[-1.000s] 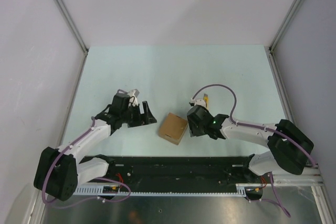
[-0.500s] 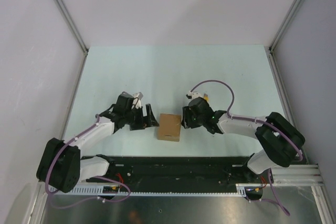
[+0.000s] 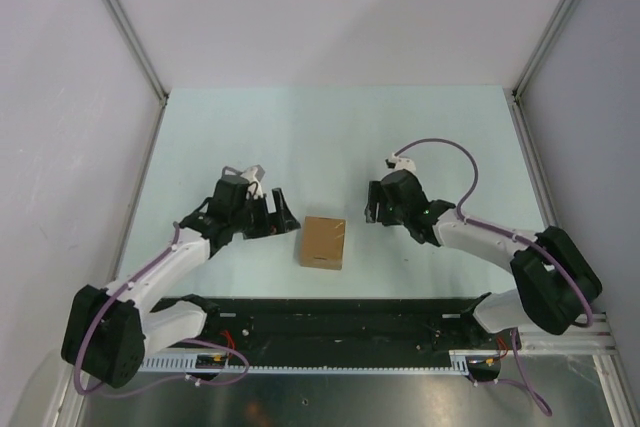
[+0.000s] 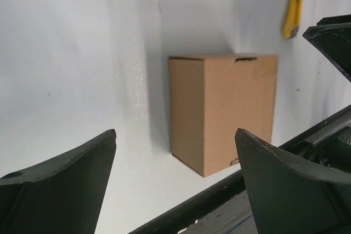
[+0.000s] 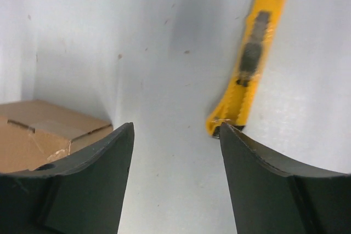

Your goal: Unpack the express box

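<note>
From above, the left arm (image 3: 160,265) bends up and inward. The left gripper (image 3: 281,217) sits low, just left of the box (image 3: 323,243), jaws spread and empty. The right arm (image 3: 490,241) stretches in from the right, and the right gripper (image 3: 373,205) sits up-right of the box, apart from it. The box stands shut on the pale table (image 3: 320,137), with grey walls (image 3: 60,97) around.

Left wrist: the wide jaws frame the box ahead, and a knife (image 4: 295,4) lies beyond it.

Right wrist: the jaws are spread and empty, with the knife ahead and a box corner at lower left.

You see the utility knife (image 5: 251,53) cropped at one o'clock and the express box (image 5: 38,135) cropped at eight o'clock.
</note>
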You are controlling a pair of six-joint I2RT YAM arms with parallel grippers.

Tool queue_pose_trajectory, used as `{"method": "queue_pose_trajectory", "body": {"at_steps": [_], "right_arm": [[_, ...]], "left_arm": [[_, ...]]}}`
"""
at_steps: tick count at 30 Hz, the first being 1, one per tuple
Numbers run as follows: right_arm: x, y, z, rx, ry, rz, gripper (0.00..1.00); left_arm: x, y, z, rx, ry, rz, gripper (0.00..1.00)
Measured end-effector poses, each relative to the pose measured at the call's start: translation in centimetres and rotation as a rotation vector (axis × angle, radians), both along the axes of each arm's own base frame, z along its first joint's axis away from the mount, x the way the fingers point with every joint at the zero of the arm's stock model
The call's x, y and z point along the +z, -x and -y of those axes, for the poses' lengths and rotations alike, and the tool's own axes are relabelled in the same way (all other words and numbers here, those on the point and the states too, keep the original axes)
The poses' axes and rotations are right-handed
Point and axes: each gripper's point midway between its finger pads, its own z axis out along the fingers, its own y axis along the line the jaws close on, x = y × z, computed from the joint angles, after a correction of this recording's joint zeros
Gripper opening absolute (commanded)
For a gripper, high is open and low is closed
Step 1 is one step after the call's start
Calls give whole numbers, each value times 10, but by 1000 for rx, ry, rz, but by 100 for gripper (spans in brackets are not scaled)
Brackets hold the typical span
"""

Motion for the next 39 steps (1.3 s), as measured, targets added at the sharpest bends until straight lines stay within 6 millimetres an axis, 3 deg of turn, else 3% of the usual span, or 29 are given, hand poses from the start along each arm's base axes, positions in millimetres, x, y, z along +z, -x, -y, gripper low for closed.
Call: {"method": "queue_pose_trajectory", "body": {"at_steps": [6, 17, 23, 25, 30, 32, 39], "right_arm": [[11, -19, 24, -111, 54, 32, 70], [-34, -29, 43, -182, 212, -78, 63], [-36, -34, 43, -209, 210, -97, 55], [-36, -36, 43, -216, 206, -100, 47], [-46, -34, 45, -230, 223, -134, 45], [-46, -35, 45, -234, 226, -135, 40], [-46, -38, 49, -253, 241, -147, 0]], "left_arm": [[33, -16, 3, 5, 20, 105, 100], [65, -35, 3, 12, 11, 208, 100], [67, -37, 3, 13, 4, 221, 100], [67, -38, 2, 14, 1, 222, 100], [70, -40, 2, 12, -2, 232, 100], [73, -42, 3, 11, -3, 237, 100], [77, -46, 4, 6, -8, 250, 100]]}}
